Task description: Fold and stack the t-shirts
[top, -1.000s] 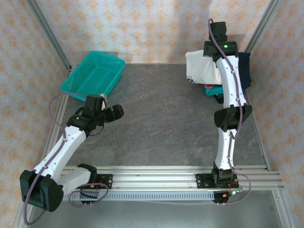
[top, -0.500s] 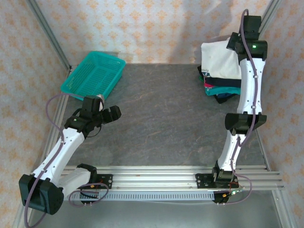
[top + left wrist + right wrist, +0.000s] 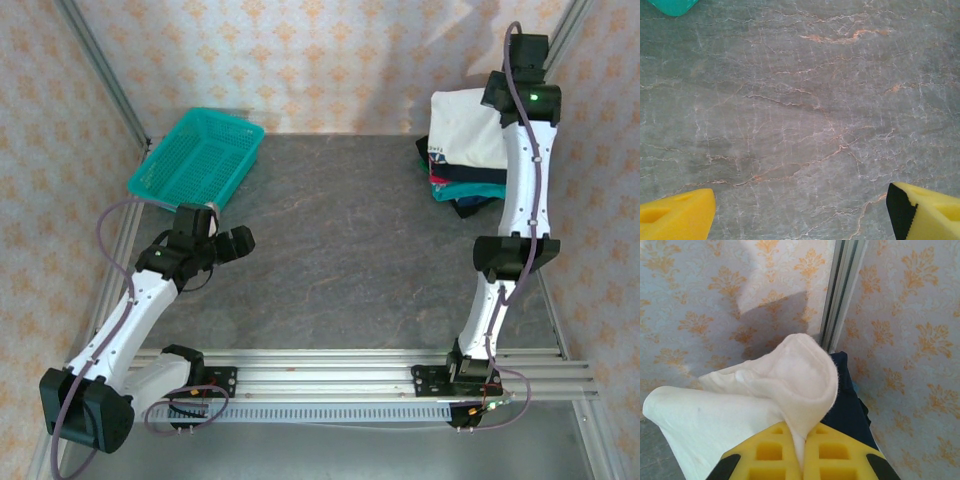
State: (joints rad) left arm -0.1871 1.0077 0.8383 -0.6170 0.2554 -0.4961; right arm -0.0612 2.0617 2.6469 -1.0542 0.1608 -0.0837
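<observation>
1. The white t-shirt [image 3: 462,130] drapes over the folded stack [image 3: 468,188], with one edge lifted.
2. The right gripper [image 3: 804,447], above the stack, pinches that white cloth.
3. The left gripper [image 3: 801,212], well left of the stack, hangs wide over the table [image 3: 330,230].

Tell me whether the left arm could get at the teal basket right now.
Probably yes. The left end effector is open and empty, the basket sits just beyond it, and bare tabletop lies between them.
</observation>
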